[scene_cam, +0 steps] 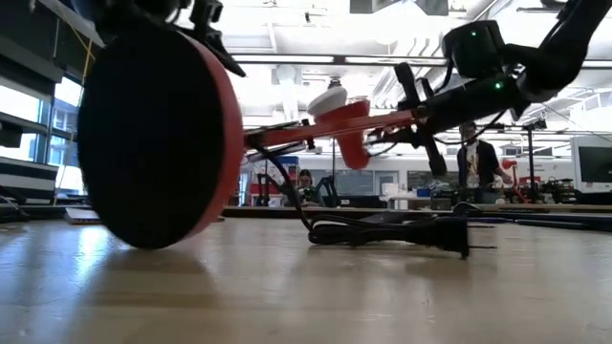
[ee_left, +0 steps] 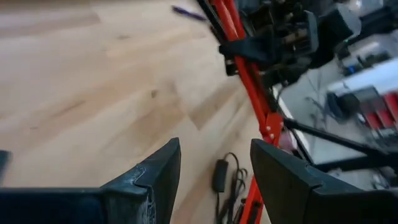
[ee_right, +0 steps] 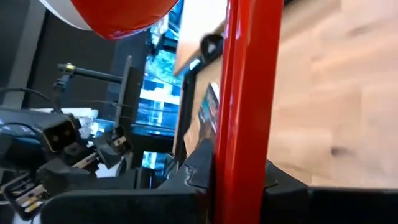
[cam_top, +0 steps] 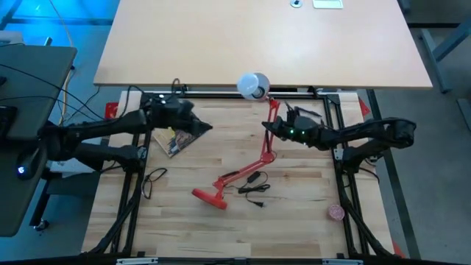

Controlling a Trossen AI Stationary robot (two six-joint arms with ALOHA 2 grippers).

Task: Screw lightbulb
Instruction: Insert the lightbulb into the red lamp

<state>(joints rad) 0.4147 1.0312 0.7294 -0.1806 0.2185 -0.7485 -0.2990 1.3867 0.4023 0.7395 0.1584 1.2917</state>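
Item: red desk lamp [cam_top: 259, 158], lying across the wooden table [cam_top: 191, 235], round base [cam_top: 208, 196] toward the near edge, white shade [cam_top: 254, 85] at the far edge.

Right gripper [cam_top: 269, 129]: clamped shut on the lamp's upper arm (red bar between the fingers in the right wrist view), just below the shade.

Left gripper [cam_top: 204, 126]: fingers parted, empty, left of the lamp arm, pointing toward it.

Lightbulb: cannot be picked out apart from the shade. Judged: the shade lies beyond and right of the left gripper, the freer arm for reaching it.
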